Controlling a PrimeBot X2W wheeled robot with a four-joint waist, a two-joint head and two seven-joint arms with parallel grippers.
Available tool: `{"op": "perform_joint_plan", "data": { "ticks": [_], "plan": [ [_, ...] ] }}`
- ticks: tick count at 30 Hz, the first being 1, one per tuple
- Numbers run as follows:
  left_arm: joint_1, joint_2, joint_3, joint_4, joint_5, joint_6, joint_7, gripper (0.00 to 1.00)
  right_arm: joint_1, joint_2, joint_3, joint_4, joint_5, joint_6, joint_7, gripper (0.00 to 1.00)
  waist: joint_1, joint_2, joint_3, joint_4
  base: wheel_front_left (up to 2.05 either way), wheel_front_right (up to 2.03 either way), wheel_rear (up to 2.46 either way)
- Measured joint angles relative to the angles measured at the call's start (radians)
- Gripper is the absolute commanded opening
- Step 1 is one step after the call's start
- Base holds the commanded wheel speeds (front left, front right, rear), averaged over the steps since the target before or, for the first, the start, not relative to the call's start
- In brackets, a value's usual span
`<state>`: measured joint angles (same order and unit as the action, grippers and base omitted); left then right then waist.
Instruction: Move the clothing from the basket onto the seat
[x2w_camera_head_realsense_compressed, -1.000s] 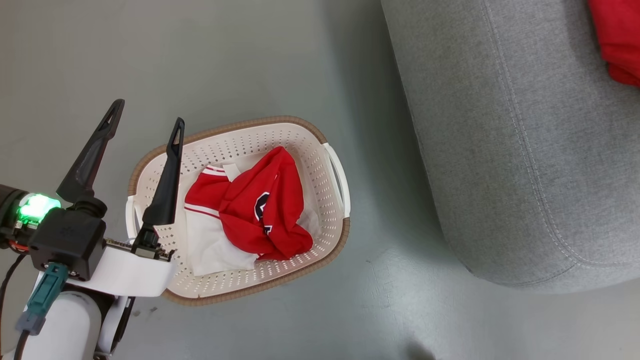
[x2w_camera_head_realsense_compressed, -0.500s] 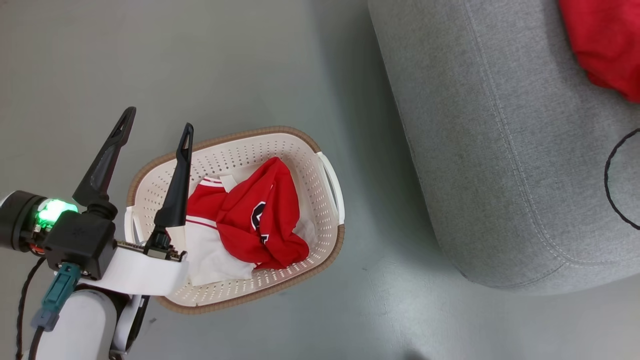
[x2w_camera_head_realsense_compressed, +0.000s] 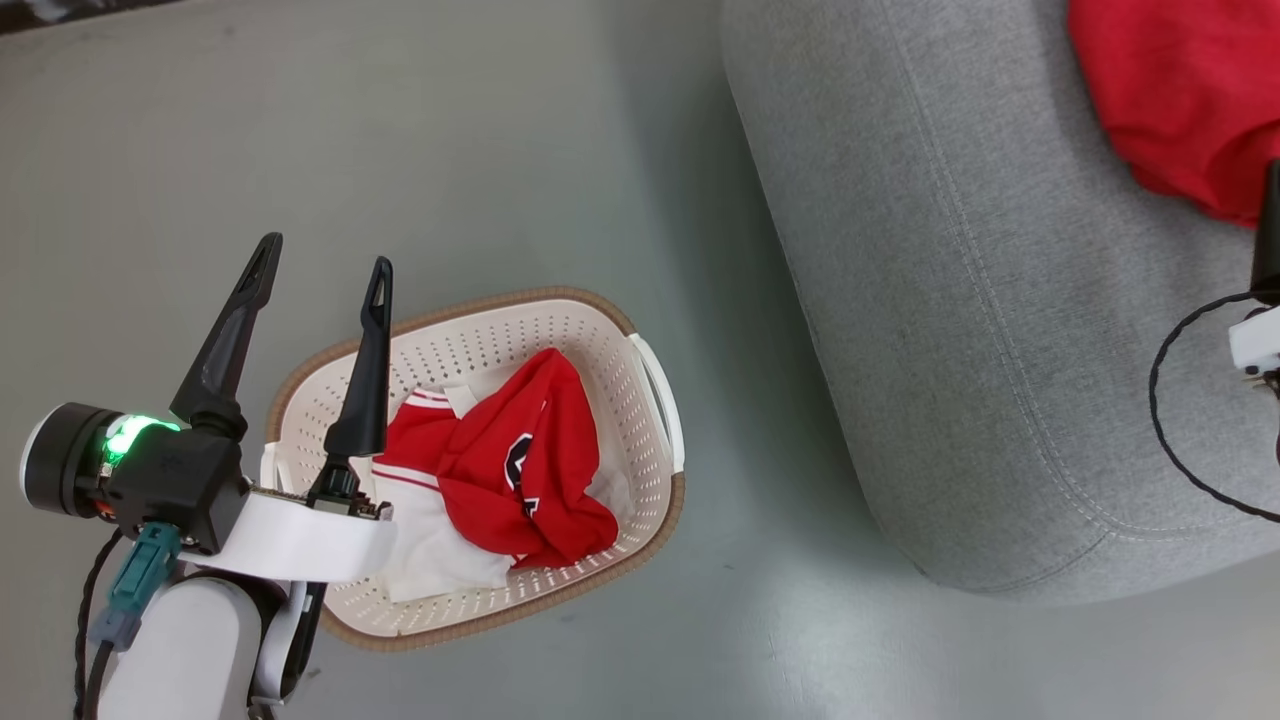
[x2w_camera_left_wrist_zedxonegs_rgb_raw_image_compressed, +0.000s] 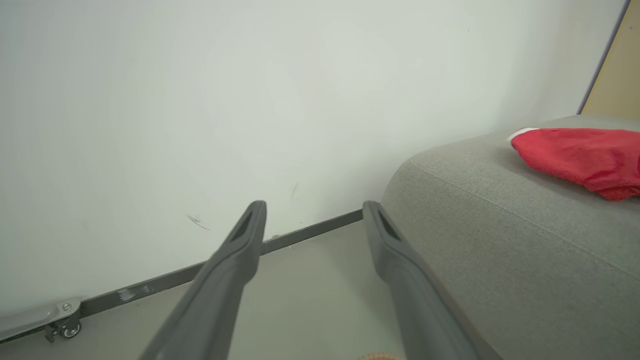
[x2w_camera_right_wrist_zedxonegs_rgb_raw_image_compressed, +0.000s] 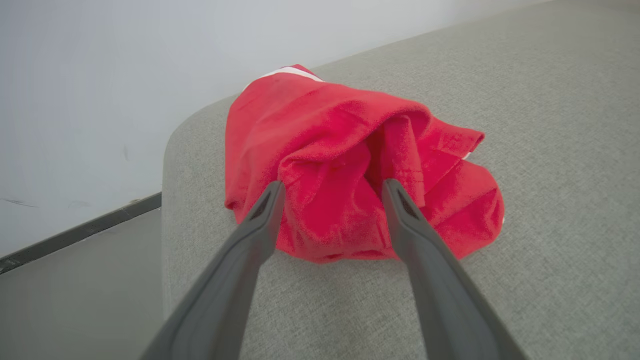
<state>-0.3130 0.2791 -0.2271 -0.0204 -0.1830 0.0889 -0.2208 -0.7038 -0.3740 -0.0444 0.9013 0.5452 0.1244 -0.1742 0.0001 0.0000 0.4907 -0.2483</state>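
The cream basket (x2w_camera_head_realsense_compressed: 612, 372) stands on the floor and holds a crumpled red garment (x2w_camera_head_realsense_compressed: 525, 470) with white parts and a dark emblem. My left gripper (x2w_camera_head_realsense_compressed: 325, 257) hovers open over the basket's left end, with nothing between its fingers; it also shows open in the left wrist view (x2w_camera_left_wrist_zedxonegs_rgb_raw_image_compressed: 314, 206). A second red garment (x2w_camera_right_wrist_zedxonegs_rgb_raw_image_compressed: 350, 165) lies bunched on the grey seat (x2w_camera_right_wrist_zedxonegs_rgb_raw_image_compressed: 550, 150). My right gripper (x2w_camera_right_wrist_zedxonegs_rgb_raw_image_compressed: 332, 186) is open, its fingertips either side of the garment's near edge. The head view shows this garment (x2w_camera_head_realsense_compressed: 1180, 90) at the top right of the seat (x2w_camera_head_realsense_compressed: 960, 300).
Grey floor separates the basket from the seat's rounded edge. A black cable (x2w_camera_head_realsense_compressed: 1175, 420) loops over the seat by my right wrist. A pale wall with a dark baseboard (x2w_camera_left_wrist_zedxonegs_rgb_raw_image_compressed: 300, 232) lies beyond, with a small caster (x2w_camera_left_wrist_zedxonegs_rgb_raw_image_compressed: 65, 327) at its foot.
My right gripper has opened and let go of the red garment on the seat. The head camera has shifted, bringing the right wrist and its cable into view. The left gripper stays open.
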Motion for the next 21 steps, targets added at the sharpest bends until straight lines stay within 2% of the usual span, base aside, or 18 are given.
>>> {"op": "perform_joint_plan", "data": {
  "ticks": [16, 21],
  "plan": [
    [0.041, -0.041, 0.04, 0.074, -0.035, 0.034, -0.026, 1.0, 0.093, -0.033, 0.129, -0.249, 0.028, 0.0, -0.02, 1.0, 0.0, 0.0, -0.103, 0.023, 0.0, 0.0, 0.0],
    [0.063, -0.052, 0.048, 0.097, -0.035, 0.044, -0.026, 1.0, 0.101, -0.048, 0.175, -0.311, -0.003, 0.0, -0.035, 1.0, -0.0001, 0.0, -0.141, 0.042, 0.0, 0.0, 0.0]
  ]
}}
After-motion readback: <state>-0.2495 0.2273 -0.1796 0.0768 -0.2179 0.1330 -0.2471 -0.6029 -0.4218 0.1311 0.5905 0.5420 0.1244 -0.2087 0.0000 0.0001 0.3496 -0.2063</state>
